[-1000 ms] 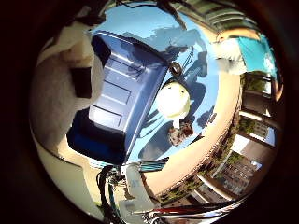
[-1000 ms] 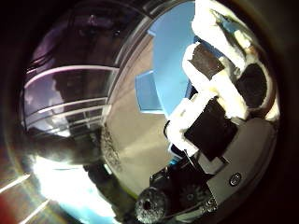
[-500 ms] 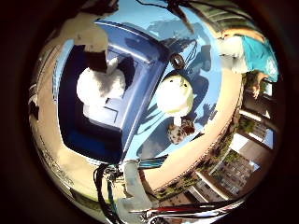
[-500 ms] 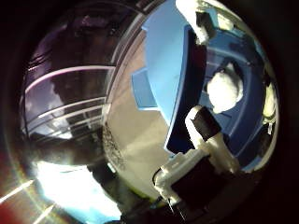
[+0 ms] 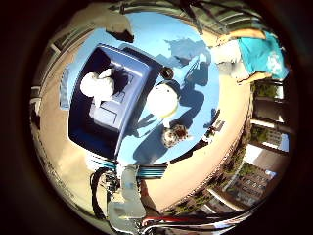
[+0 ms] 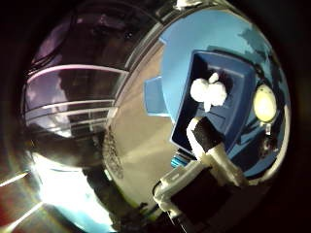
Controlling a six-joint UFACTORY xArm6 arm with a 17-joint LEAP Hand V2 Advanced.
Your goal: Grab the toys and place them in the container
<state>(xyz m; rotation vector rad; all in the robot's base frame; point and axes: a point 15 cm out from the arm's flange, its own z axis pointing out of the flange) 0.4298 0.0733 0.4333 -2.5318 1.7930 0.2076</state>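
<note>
A dark blue container (image 5: 98,122) stands on a light blue table (image 5: 191,69). A white plush toy (image 5: 97,84) lies inside it and also shows in the thumb side view (image 6: 207,92). A pale yellow round toy (image 5: 161,98) lies on the table right beside the container. A small brown and grey toy (image 5: 176,135) lies a little further out. My hand (image 6: 209,155) is well above the container, with one white and black finger (image 6: 206,141) reaching out straight over the container's near edge. It holds nothing.
The table stands on tan ground (image 5: 210,152). A person in a teal top (image 5: 252,51) is at the table's far side, away from the toys. Railings and buildings (image 5: 259,147) ring the area. Dark glass walls (image 6: 78,87) fill the left half of the thumb side view.
The fingers have gone from curled to straight, and the white plush toy now lies in the container. The hand has risen, so container and table look smaller.
</note>
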